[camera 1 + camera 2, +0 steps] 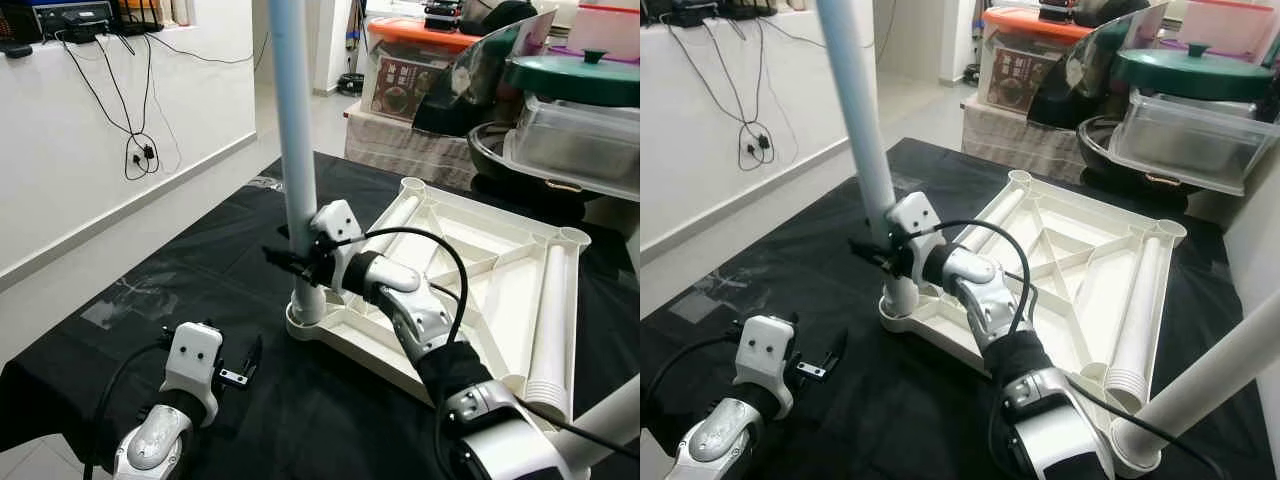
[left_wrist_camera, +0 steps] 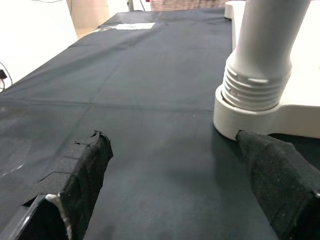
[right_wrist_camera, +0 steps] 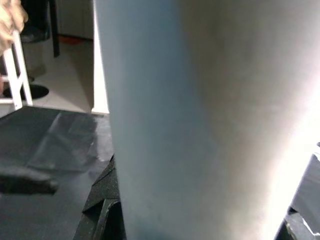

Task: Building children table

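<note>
— Leg [image 1: 296,150] first: where does it stand?

— Upright in the corner socket [image 1: 306,322] of the upturned white tabletop [image 1: 470,290], the corner at about 9 o'clock of the slab as the head camera sees it. Its long axis runs straight up and out of the top of the picture. In the left wrist view its threaded foot [image 2: 256,85] shows ridges above the collar, so I judge it is not screwed fully home.

— And the right gripper [image 1: 300,262]?

— Clamped round that leg a little above the socket, black fingers either side of the tube; the right wrist view has pale tube right up against the lens, which fits a grasp. The forearm reaches in from 5 o'clock, across the slab.

— The left gripper [image 1: 240,368]?

— Low on the black cloth [image 1: 200,250], at roughly 7 o'clock from the socket, fingers spread with nothing between them. From its own camera the leg's foot lies ahead and off toward one finger, near but apart.

— So what does the next move turn on?

— Twisting about that vertical axis. The right arm is the one on the leg; the left is close enough to steady the corner. Another leg [image 1: 1140,310] lies flat in the slab, and one more [image 1: 1210,375] possibly stands in the corner nearest the robot, though the frame's edge cuts it.
</note>
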